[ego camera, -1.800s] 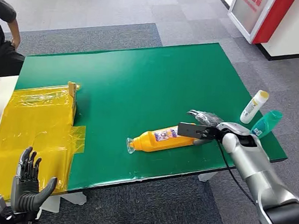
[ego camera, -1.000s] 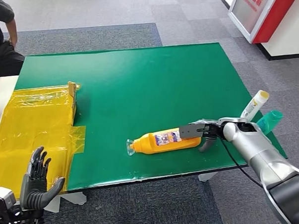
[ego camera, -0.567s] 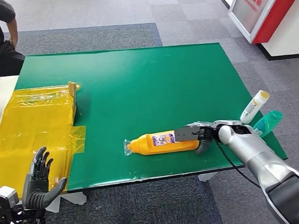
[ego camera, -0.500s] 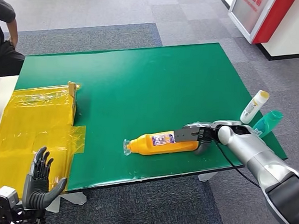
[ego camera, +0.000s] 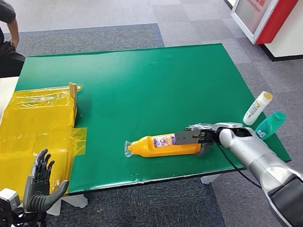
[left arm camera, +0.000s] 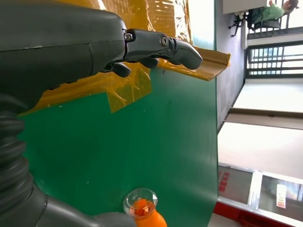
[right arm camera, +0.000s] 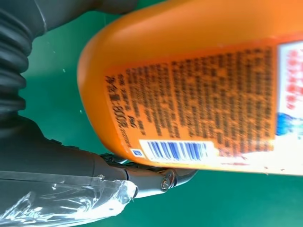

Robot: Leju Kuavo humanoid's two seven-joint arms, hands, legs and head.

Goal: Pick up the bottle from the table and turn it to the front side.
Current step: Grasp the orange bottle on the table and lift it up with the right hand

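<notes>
An orange bottle with a clear cap lies on its side on the green table, cap pointing left. My right hand is open at its base end. In the right wrist view the bottle shows its barcode label, with a dark finger against its edge. My left hand is held up over the table's near left corner, fingers spread and holding nothing. The left wrist view shows its straight fingers and the bottle's cap.
Yellow plastic sheeting over a flat box covers the table's left end. A white bottle and a teal bottle stand at the right edge. A person sits at the far left. A red and white cabinet stands beyond.
My right hand came down onto the bottle's base. The bottle slid slightly to the left. My left hand barely moved.
</notes>
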